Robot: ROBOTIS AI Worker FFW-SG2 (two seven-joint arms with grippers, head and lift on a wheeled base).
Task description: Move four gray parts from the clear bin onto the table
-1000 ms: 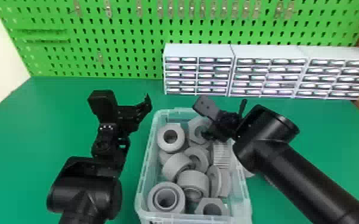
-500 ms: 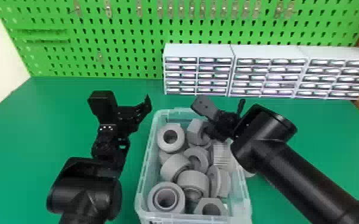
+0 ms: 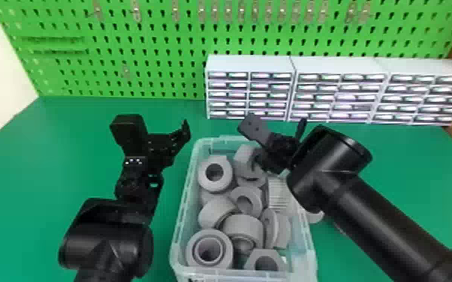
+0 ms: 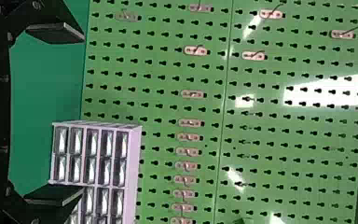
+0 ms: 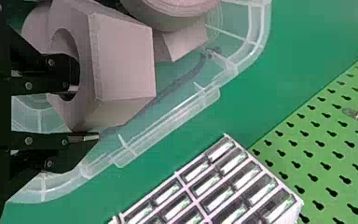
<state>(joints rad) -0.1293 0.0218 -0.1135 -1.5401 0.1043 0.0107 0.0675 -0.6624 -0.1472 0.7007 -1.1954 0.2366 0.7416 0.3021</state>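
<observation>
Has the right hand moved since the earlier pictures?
Yes. In the head view the right hand has shifted slightly up and to the left against the leftmost drawer unit, its top now overlapping that unit's lower edge.

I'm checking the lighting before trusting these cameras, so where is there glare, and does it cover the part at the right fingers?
Left wrist view: white patches wash out bits of the green pegboard; head view: bright streaks on the drawer fronts; right wrist view: drawers shine too, but the gray part is glare-free.
</observation>
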